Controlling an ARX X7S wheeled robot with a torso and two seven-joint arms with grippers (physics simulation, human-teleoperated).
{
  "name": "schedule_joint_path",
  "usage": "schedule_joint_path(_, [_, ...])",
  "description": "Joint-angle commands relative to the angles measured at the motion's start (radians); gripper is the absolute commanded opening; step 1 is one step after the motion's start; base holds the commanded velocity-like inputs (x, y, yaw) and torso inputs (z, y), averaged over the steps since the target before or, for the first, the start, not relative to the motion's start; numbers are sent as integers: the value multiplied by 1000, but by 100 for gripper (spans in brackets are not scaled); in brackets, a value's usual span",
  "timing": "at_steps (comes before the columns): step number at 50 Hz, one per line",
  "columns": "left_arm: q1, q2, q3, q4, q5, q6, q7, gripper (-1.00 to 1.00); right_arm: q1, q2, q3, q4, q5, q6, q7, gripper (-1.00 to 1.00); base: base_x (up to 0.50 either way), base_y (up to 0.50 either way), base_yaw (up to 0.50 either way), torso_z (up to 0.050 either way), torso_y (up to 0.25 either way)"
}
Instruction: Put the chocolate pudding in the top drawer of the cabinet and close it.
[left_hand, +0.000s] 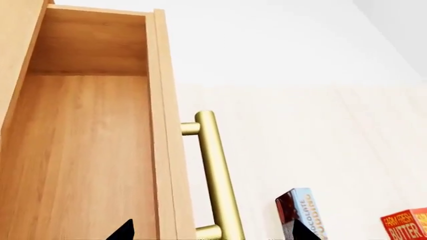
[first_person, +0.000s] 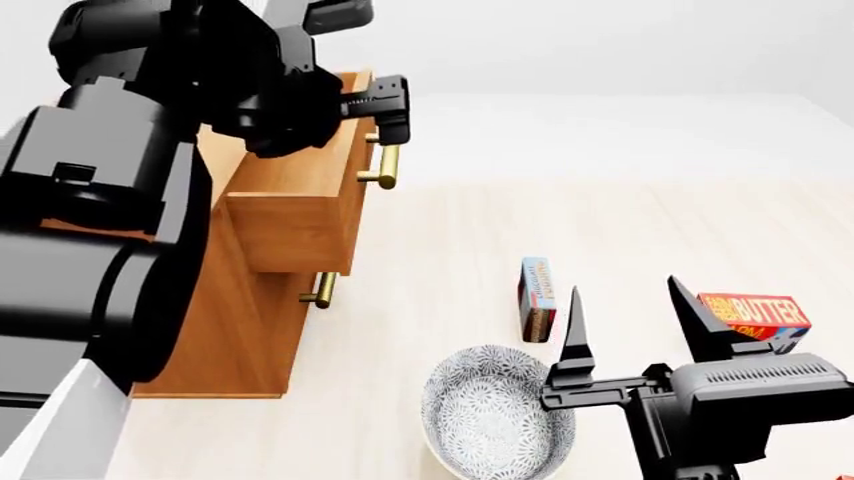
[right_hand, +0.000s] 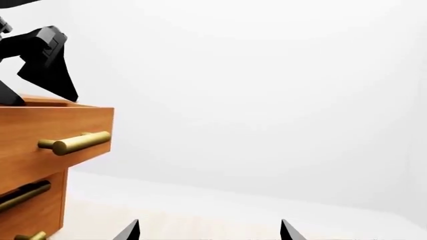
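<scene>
Pale tabletop (first_person: 400, 330): top drawer (first_person: 296, 215) out, our left gripper (first_person: 383, 113) apparently spread at its handle (first_person: 382, 168); next, our open right gripper (first_person: 638, 318) takes the chocolate pudding (first_person: 537, 298).

The top drawer (first_person: 296, 215) stands pulled out from the cabinet (first_person: 234, 330), its inside open from above and bare wood. The left gripper (first_person: 383, 118) sits over the drawer's front edge, straddling the brass handle (first_person: 384, 165) with fingers spread, and the bulky left arm (first_person: 120, 200) covers the cabinet's back part.

On the floor (first_person: 641, 220) between the cabinet front and the pudding box (first_person: 537, 298) lies a bare strip. The pudding box stands on edge, apart from the patterned bowl (first_person: 487, 410) nearer the robot and the butter box (first_person: 754, 315) on its right. The right gripper (first_person: 634, 318), fingers apart, hangs between the pudding and butter boxes, above the bowl's rim.
</scene>
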Motion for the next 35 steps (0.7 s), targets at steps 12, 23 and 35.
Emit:
schedule_joint_path(12, [15,0,41,0,-9,10,-12,100,-7,8,11,1,13,-2,7,100,0,0,0,0,0])
schedule_joint_path(23, [26,0,15,0,14,3,-2,100,5,8,7,9,15,5,11,100,0,0,0,0,0])
schedule_joint_path(35, [42,0,-34,0,58,3,21,100,9,7,2,18,15,3,13,100,0,0,0,0,0])
